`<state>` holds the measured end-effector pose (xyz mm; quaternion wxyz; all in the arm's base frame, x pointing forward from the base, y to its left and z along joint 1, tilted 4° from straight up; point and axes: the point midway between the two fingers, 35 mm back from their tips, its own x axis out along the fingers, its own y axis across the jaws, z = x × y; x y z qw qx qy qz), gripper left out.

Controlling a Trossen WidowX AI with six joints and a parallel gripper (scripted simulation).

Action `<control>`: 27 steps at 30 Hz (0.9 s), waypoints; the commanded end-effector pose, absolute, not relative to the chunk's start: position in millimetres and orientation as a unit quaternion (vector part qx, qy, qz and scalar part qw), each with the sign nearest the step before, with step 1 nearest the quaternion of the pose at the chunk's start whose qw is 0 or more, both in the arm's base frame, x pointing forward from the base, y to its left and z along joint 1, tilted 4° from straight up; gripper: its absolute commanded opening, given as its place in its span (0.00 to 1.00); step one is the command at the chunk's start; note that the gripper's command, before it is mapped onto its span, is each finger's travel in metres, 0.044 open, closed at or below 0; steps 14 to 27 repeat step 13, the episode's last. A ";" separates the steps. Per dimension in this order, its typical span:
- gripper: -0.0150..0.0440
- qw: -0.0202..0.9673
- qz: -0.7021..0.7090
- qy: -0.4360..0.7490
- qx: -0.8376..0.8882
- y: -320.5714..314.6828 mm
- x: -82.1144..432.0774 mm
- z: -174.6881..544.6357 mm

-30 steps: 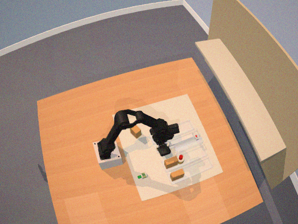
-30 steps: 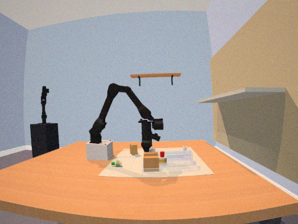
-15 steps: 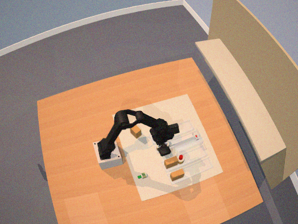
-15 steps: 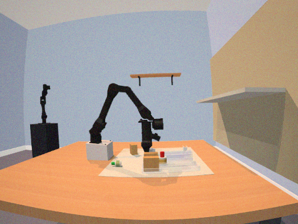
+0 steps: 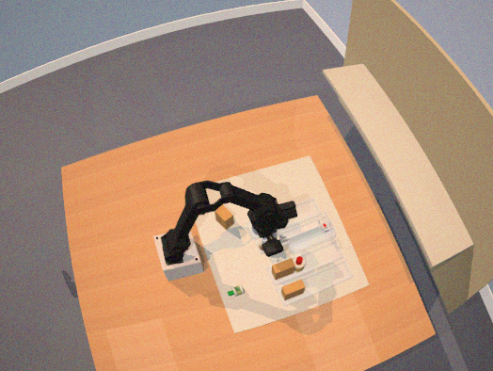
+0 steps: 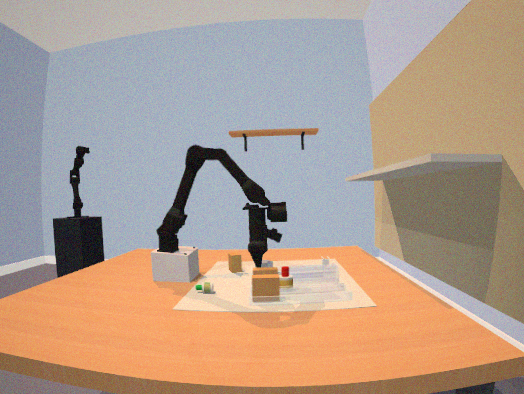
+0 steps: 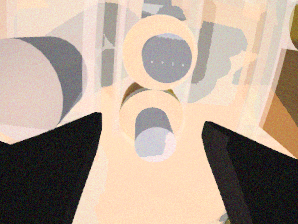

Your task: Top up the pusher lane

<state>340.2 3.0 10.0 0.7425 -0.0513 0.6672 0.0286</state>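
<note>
My gripper (image 7: 153, 124) (image 6: 258, 265) is open, its black fingertips on either side of the new jar and apart from it. The new jar (image 7: 129, 118), cream with a grey-white lid, stands upright at the near end of the clear sprung lane (image 5: 308, 238). The old jar (image 7: 131, 47), with the same look, stands right behind it in line, and the two seem to touch. A grey part behind the old jar may be the pusher; its contact is not clear. The low front stop cannot be made out. In the top view the arm hides both jars.
A large pale cylinder (image 7: 30, 85) is left of the row. A red-capped jar (image 5: 299, 262) (image 6: 285, 280) stands behind an orange block (image 5: 283, 268). Another block (image 5: 294, 289) is beside them, a third (image 5: 224, 217) nearer the base. A green-capped jar (image 5: 238, 290) (image 6: 207, 287) lies on its side.
</note>
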 end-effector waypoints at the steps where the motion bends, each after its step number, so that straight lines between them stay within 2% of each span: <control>1: 0.74 0.739 0.029 0.671 -0.051 2.1 331.9 9.4; 13: 0.74 0.738 0.029 0.672 -0.051 -3.1 291.6 6.4; 27: 0.74 0.738 0.029 0.672 -0.051 -3.1 291.6 6.4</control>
